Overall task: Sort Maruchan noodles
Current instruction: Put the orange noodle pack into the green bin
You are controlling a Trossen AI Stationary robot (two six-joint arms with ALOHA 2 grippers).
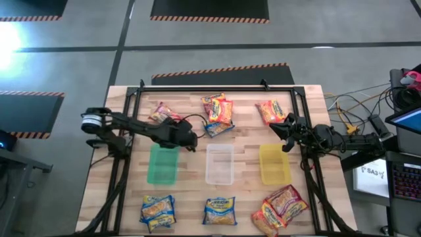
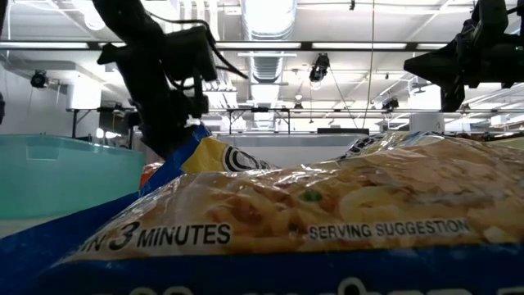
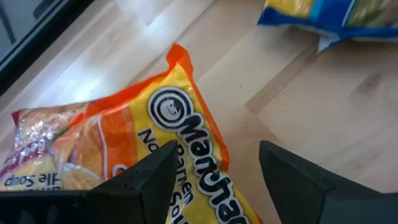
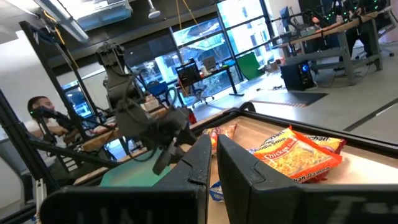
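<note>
The left gripper (image 1: 187, 140) is out over the table's far-left quarter, just past the far end of the green bin (image 1: 162, 164), and its wrist camera shows the fingers (image 3: 146, 180) spread apart with an orange-yellow packet (image 3: 180, 155) lying on the wood between them, not pinched (the Maruchan logo reads clearly there). A blue-yellow packet (image 3: 336, 18) lies a little beyond it on the boards. Over on the right, the right gripper (image 1: 284, 133) hovers above the far end of the yellow bin (image 1: 274, 164), fingers (image 4: 202, 162) drawn nearly together with only a slim gap, holding nothing. The clear bin (image 1: 220, 163) sits in the middle between the green and yellow ones. Noodles are spread in two rows: along the far side, a packet at the left (image 1: 160, 112), a small pile in the centre (image 1: 218, 112) and an orange one at the right (image 1: 271, 110); along the near edge, a blue-yellow pair at the left (image 1: 158, 210), a blue-yellow packet in the centre (image 1: 220, 210) and red-pink ones at the right (image 1: 281, 207). A person (image 4: 43, 112) sits beyond the table in the room.
</note>
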